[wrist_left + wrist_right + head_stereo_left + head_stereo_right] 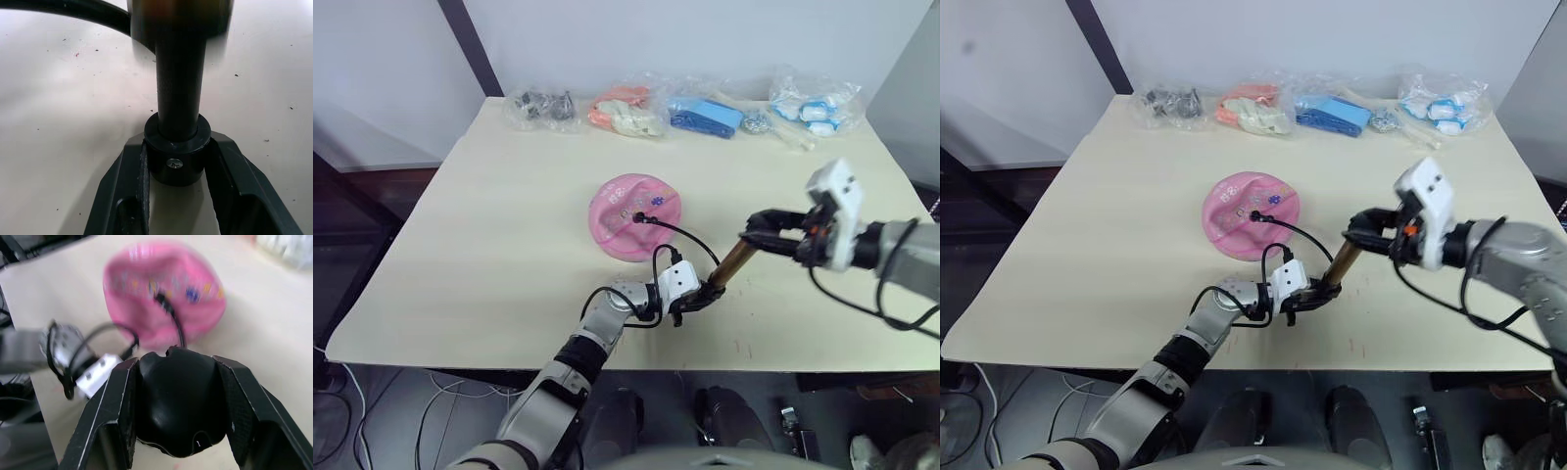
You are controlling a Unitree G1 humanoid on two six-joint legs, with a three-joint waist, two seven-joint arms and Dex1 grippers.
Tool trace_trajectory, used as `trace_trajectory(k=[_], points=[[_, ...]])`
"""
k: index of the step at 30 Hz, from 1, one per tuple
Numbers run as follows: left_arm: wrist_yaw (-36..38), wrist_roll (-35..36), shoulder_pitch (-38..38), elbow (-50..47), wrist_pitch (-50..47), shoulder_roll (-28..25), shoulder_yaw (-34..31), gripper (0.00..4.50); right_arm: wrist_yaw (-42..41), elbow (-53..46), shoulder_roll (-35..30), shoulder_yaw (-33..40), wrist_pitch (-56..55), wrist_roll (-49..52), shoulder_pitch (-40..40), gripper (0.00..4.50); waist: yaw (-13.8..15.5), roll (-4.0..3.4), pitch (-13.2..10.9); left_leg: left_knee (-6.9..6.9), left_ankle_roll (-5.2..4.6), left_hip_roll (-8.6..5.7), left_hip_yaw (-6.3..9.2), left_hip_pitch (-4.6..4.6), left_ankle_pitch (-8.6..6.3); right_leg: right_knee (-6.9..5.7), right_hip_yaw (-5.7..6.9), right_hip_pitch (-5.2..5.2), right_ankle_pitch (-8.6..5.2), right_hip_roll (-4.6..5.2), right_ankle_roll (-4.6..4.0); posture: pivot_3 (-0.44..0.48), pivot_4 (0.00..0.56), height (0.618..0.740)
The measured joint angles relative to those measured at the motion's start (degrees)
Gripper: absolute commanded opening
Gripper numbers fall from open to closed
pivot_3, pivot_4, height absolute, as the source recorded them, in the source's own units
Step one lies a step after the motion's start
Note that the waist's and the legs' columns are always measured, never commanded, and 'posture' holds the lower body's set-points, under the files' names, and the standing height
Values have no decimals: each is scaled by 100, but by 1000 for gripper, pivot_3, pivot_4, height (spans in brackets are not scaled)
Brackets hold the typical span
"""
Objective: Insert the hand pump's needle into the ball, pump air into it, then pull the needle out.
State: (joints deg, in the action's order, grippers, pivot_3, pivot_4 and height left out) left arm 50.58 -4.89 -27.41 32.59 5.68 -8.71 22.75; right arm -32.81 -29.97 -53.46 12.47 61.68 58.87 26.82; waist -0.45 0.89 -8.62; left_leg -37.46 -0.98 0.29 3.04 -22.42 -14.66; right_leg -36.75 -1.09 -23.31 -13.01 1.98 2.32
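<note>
The pink ball (635,215) lies caved-in at the table's middle, with the needle's black fitting (637,217) stuck in its top. A thin black hose (690,238) curves from there to the hand pump (732,262), whose gold barrel slants over the table. My left gripper (697,295) is shut on the pump's black bottom end cap (177,156) near the front edge. My right gripper (766,235) is shut on the black T-handle (178,399) at the barrel's upper end.
Several clear bags of small items (690,111) line the table's far edge. The table's front edge (636,364) runs just below my left gripper. A dark post (470,44) rises behind the far left corner.
</note>
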Motion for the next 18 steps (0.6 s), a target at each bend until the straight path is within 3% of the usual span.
trace_trajectory(k=[9,16,18], points=[[38,3,-32,21,25,-7,12,1098,291,75,-879,1052,573,1487,544,1758,19,-1,-4,-1,0,1,-10,-28,0,0,5,-21,1,1,-1,0,150,740],[38,8,-50,72,24,-44,-5,1098,598,-285,-465,824,34,1169,58,1757,-13,18,17,-1,0,4,-17,-5,0,-1,-1,-5,-1,-7,1,0,150,740],[23,0,-55,118,14,-62,-19,1098,683,-372,-159,179,-359,447,-263,1729,-30,31,25,-1,0,8,-20,18,0,-1,-3,11,-13,-10,19,0,150,740]])
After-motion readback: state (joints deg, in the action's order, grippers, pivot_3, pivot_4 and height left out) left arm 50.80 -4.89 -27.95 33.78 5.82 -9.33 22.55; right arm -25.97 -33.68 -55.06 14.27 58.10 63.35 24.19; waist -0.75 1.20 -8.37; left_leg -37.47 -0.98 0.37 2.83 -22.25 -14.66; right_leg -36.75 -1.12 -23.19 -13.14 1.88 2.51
